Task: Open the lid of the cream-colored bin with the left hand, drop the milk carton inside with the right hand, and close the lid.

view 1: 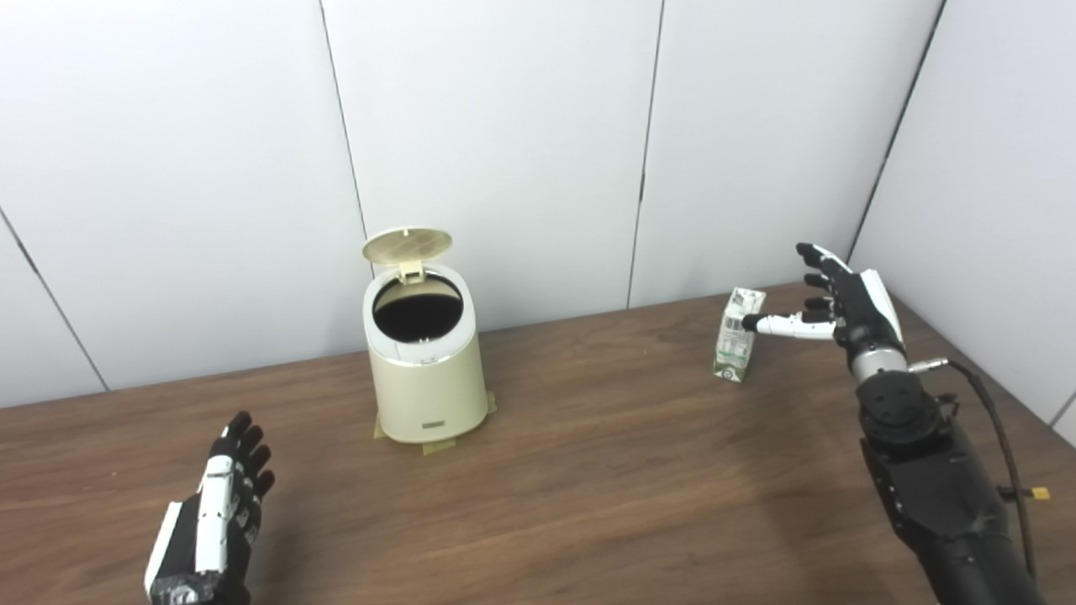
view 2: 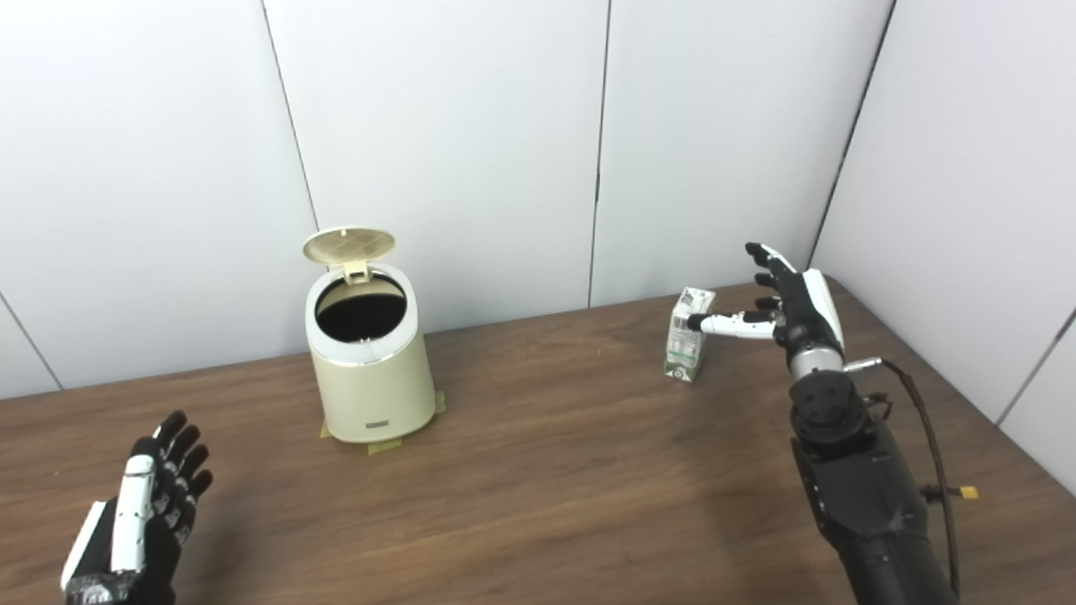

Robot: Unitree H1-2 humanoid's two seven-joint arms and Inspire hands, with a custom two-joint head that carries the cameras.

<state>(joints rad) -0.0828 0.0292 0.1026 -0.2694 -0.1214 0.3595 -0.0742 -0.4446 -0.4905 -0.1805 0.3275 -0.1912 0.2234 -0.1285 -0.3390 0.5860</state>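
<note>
Left hand (view 1: 214, 521) hovers low over the brown wooden table (view 1: 588, 470), fingers spread and empty. Up and to its right stands the cream-colored round bin (view 1: 424, 370), lid (view 1: 407, 245) raised. Farther right, the right hand (view 1: 841, 307) is splayed, thumb touching the upright small white-and-green milk carton (view 1: 738, 334).

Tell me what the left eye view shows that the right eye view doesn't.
Only the left eye view: less of the right-hand wall, and the left hand sits further in from the edge. Only the right eye view: more of the table's right edge and the wall beside it. Both: the cream-colored bin with its lid standing open, the upright milk carton, and the open right hand with its thumb at the carton's top.
</note>
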